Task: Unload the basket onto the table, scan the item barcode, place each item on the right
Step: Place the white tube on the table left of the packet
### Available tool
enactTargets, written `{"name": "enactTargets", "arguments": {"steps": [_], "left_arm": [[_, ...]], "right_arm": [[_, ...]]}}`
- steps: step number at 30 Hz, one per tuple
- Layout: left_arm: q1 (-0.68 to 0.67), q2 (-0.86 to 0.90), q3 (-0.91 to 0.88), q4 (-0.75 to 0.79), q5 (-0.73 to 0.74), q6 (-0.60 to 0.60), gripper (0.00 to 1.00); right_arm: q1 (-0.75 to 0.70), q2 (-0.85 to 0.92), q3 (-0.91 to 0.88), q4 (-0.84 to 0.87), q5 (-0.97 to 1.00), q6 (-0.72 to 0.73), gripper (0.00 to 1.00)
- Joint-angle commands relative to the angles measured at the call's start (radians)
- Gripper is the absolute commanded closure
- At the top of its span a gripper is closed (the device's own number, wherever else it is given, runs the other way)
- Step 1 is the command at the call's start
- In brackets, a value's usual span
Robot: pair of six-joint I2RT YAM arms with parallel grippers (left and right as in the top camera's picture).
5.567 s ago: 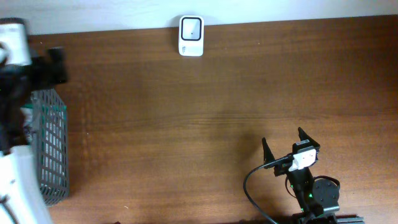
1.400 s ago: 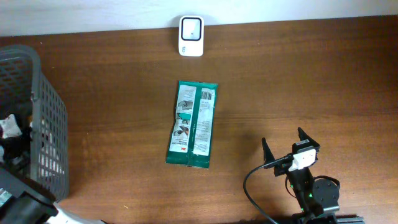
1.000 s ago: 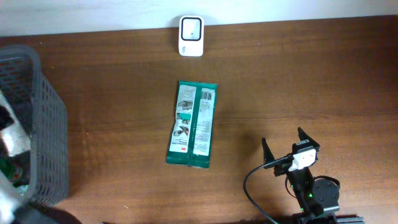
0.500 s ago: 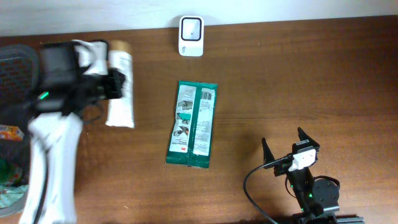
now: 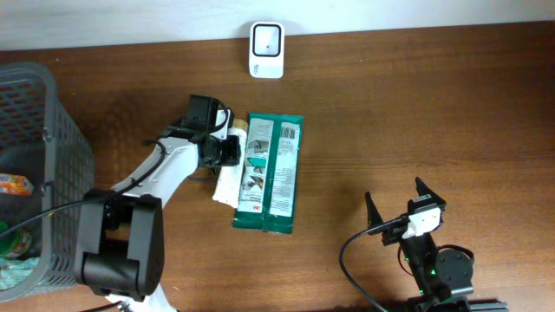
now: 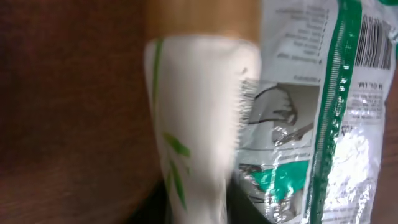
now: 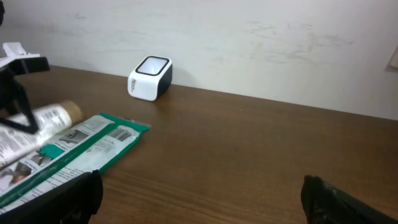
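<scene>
- The right end effector [image 5: 393, 188] stands wide and empty, nearer than the green packet [image 5: 273, 173] and to its right, with bare counter [image 5: 416, 113] around it.
- The white tube [image 5: 227, 180] lies against the packet's left edge under the left end effector [image 5: 224, 154]. I cannot tell if it is gripped.
- The scanner [image 5: 266, 49] stands beyond the packet, and the way there looks open.

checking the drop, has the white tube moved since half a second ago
Yes: the white tube moved right and down-frame, now beside the green packet.

Brown wooden table [image 5: 416, 104], off-white wall [image 7: 261, 37] behind
</scene>
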Motion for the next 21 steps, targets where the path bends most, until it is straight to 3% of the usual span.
{"name": "enactTargets", "arguments": {"steps": [1,6,10,15,19,21], "left_arm": [[0.0,-0.007,0.007,0.002,0.011,-0.008,0.29],[0.037,-0.142,0.16,-0.119,-0.014,0.007,0.27],[0.148,-0.375,0.301,-0.268,-0.194,0.052,0.18],[0.563,-0.571,0.351,-0.293,-0.349,0.051,0.19],[0.887,-0.518,0.351,-0.304,-0.367,0.052,0.23],[0.958,-0.461,0.347,-0.312,-0.367,0.051,0.28]], "right_arm": [[-0.002,-0.007,-0.006,-0.004,-0.01,-0.003,0.02],[-0.002,-0.007,-0.006,-0.004,-0.01,-0.003,0.02],[-0.002,-0.007,-0.006,-0.004,-0.01,-0.003,0.02],[-0.002,-0.007,-0.006,-0.004,-0.01,-0.003,0.01],[-0.002,-0.007,-0.006,-0.004,-0.01,-0.003,0.02],[-0.002,-0.007,-0.006,-0.004,-0.01,-0.003,0.02]]}}
